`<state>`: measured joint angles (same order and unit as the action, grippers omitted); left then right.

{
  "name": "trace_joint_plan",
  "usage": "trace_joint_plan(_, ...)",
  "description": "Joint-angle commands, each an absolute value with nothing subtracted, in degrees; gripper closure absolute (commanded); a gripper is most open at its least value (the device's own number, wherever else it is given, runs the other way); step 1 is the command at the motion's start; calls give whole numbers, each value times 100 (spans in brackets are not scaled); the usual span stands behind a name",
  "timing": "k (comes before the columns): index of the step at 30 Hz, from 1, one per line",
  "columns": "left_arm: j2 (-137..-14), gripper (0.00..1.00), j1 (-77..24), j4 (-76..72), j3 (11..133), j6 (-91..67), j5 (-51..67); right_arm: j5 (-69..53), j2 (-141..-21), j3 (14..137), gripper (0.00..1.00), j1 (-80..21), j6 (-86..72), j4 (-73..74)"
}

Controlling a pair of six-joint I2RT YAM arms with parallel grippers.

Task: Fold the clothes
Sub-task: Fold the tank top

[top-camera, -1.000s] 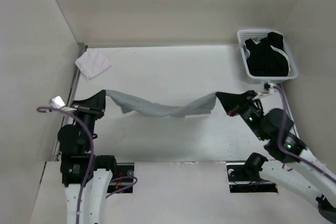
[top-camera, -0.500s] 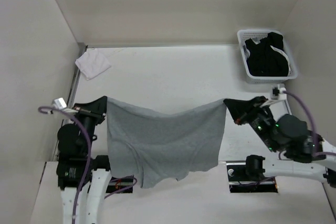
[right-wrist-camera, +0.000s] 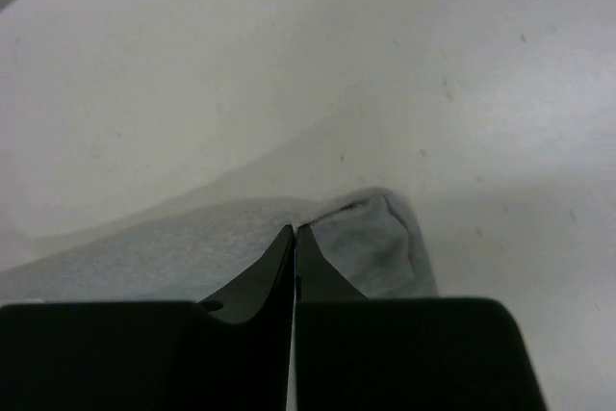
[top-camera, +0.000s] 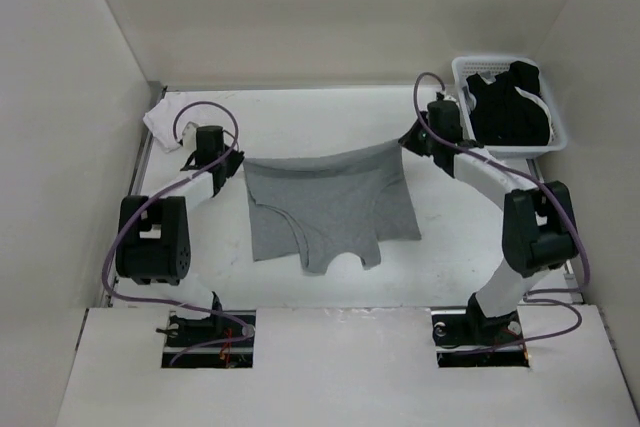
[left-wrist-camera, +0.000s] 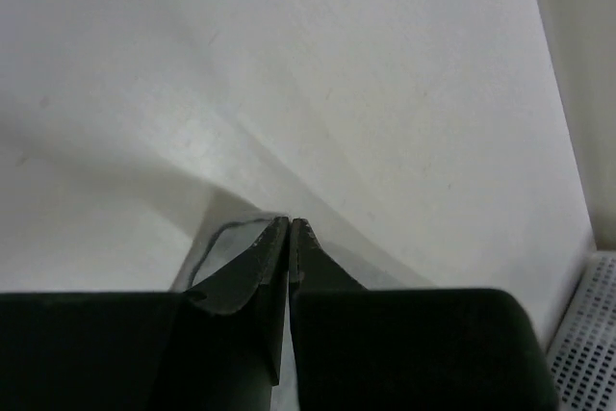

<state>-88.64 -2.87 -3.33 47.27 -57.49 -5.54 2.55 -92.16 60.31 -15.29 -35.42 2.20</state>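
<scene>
The grey tank top (top-camera: 330, 202) lies spread in the middle of the worktop (top-camera: 320, 112). Its far edge is drawn into a slightly sagging line between the two hands. The left hand (top-camera: 234, 159) is clamped on the far left corner and the right hand (top-camera: 406, 141) on the far right corner. In each wrist view the fingers meet on a thin pinch of grey fabric. The near edge lies uneven on the worktop. A white basket (top-camera: 520, 151) holding a black garment (top-camera: 510, 107) stands at the far right corner. A small white cloth (top-camera: 158, 123) lies at the far left.
</scene>
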Motion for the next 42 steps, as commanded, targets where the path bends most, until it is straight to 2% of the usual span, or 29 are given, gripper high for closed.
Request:
trace_joint_plan(1,-9157,100,-233,-1380,5632,-5862,-510,-509,-9614,7214,98,-1209,-3691,-537)
trace_joint_plan(3,-9080,100,-277,-1371,5783,-5775,-492,-554,-9694,7400,98,-1164,-3691,-449)
trace_joint_plan(6,-8554,100,-338,-1432,5486,-5722,-528,-545,-9344,7025,98,-1191,-3691,-501)
trace_joint_plan(16,-5707,99,-295,-1521,2718,-5844,-344,-211,-6858,3844,98,-1480,-4245,-1046)
trace_joint_plan(21,-4161,99,-66,-767,1707,-5906,44,87,-5408,2691,98,-1823,-4263,-406)
trace_joint_plan(25,-2930,96,-31,252,1039,-6073,79,149,-4905,1874,97,-2069,-4586,43)
trace_joint_plan(27,-2402,91,-22,736,783,-6143,35,167,-4791,1758,91,-2201,-4929,96)
trace_joint_plan(31,-1882,70,197,1432,782,-6100,-114,395,-4694,1766,60,-2062,-4975,44)
trace_joint_plan(33,-1863,68,303,1424,940,-6047,-158,378,-4798,1889,48,-1816,-4844,-157)
trace_joint_plan(37,-2599,69,50,679,1230,-6099,-141,132,-5982,2337,44,-1464,-4615,-798)
trace_joint_plan(42,-3760,70,-1214,-446,1371,-6170,-666,-166,-7468,2811,44,-1445,-4570,-1353)
